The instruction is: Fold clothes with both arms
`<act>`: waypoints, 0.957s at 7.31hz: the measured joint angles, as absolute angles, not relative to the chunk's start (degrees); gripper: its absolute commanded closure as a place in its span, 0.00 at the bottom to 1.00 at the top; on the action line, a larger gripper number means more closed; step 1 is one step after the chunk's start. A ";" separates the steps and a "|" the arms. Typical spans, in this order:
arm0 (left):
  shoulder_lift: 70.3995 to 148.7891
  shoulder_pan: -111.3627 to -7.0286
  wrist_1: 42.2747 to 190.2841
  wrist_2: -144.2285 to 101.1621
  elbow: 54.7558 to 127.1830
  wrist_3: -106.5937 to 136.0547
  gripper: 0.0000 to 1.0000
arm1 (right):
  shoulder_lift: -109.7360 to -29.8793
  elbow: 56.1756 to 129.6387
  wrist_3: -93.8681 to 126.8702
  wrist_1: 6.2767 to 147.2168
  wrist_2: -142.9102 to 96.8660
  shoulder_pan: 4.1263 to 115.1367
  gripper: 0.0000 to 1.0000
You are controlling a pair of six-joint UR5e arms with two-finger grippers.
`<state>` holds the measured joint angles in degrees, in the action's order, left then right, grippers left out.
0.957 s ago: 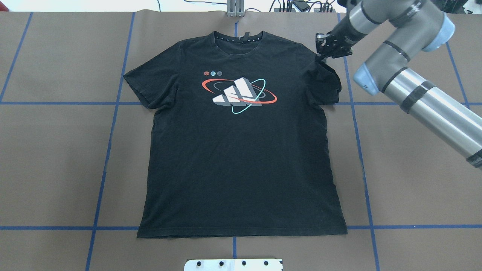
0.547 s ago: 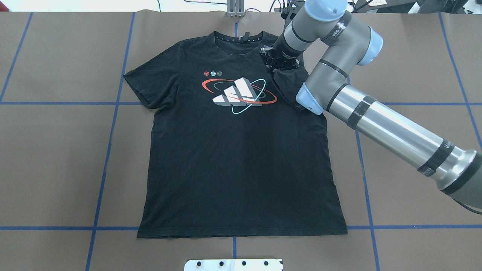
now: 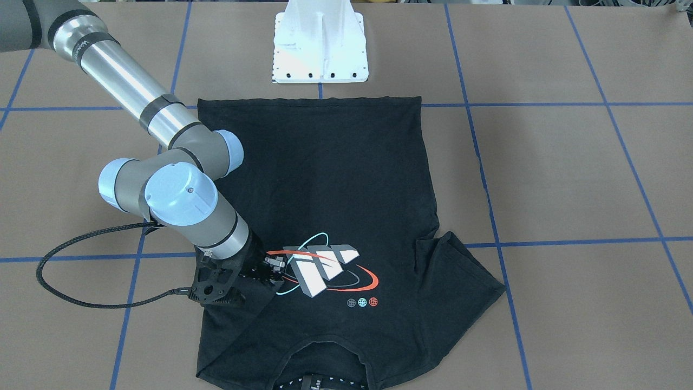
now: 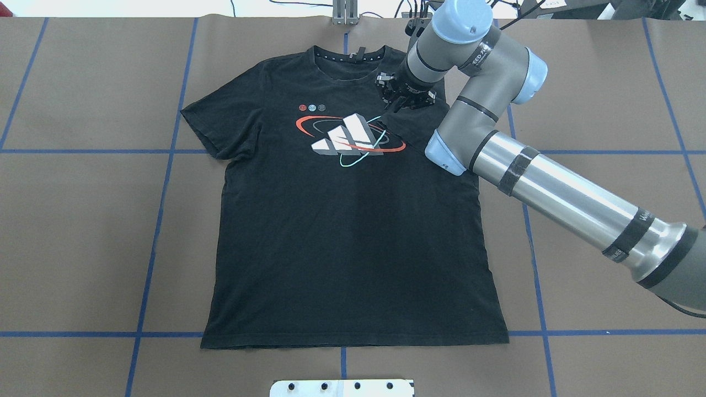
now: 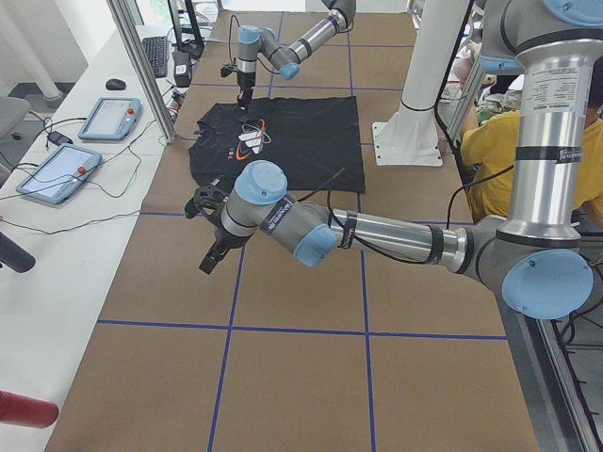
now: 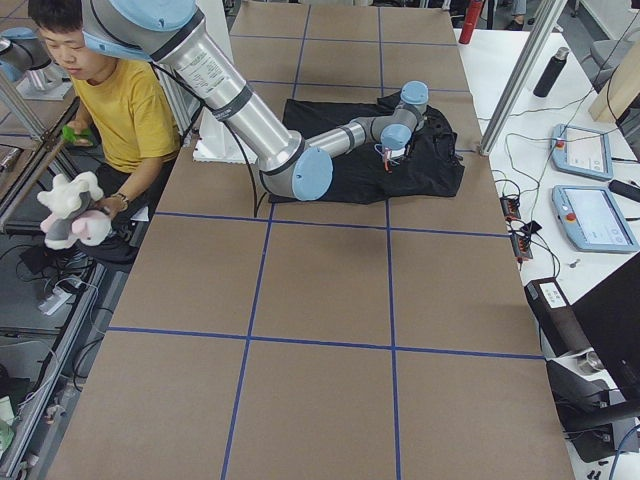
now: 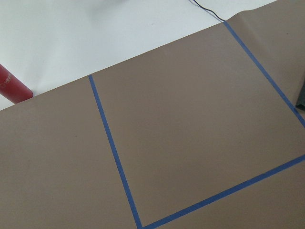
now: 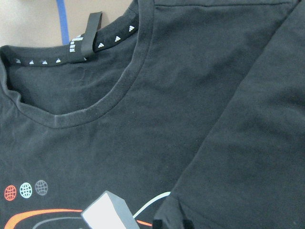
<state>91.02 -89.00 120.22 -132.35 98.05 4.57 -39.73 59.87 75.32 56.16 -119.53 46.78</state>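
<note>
The black T-shirt [image 4: 342,237] lies flat on the brown paper, ringed block graphic [image 4: 348,138] up and collar at the far edge. My right gripper [image 4: 396,102] is over the chest beside the graphic, just starting to open on the shirt's right sleeve [image 4: 422,124], which is folded inward over the front. The front-facing view shows the same gripper [image 3: 269,271] at the graphic's edge. The right wrist view shows the folded sleeve [image 8: 248,143] lying to the right of the collar. My left gripper [image 5: 211,254] shows only in the exterior left view, above bare paper short of the shirt. I cannot tell whether it is open or shut.
The white mounting pedestal [image 3: 319,49] stands just past the shirt's hem. A black cable [image 3: 59,281] loops beside the right arm. A person in yellow [image 6: 120,100] sits at the robot's side. Tablets [image 5: 108,118] and a red bottle [image 7: 12,88] lie beyond the paper.
My right gripper has moved left from the shirt's right shoulder to the chest and carried the sleeve with it, folding it inward. The rest of the shirt has not moved.
</note>
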 measured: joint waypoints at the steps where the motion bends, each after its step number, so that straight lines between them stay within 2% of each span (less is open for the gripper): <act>1: 92.33 -88.77 120.35 -132.31 97.03 4.61 0.00 | -40.01 60.87 75.28 56.10 -119.84 47.16 0.00; 4: 96.17 -84.10 123.78 -132.47 94.14 13.19 0.00 | -45.96 68.65 75.33 56.56 -124.88 48.62 0.00; 5: 97.63 -82.30 127.07 -132.42 92.53 17.96 0.01 | -50.13 73.30 75.33 56.59 -126.69 48.95 0.00; 7: 104.59 -78.46 132.69 -132.16 84.79 27.05 0.01 | -59.66 84.11 75.32 56.55 -128.17 49.15 0.00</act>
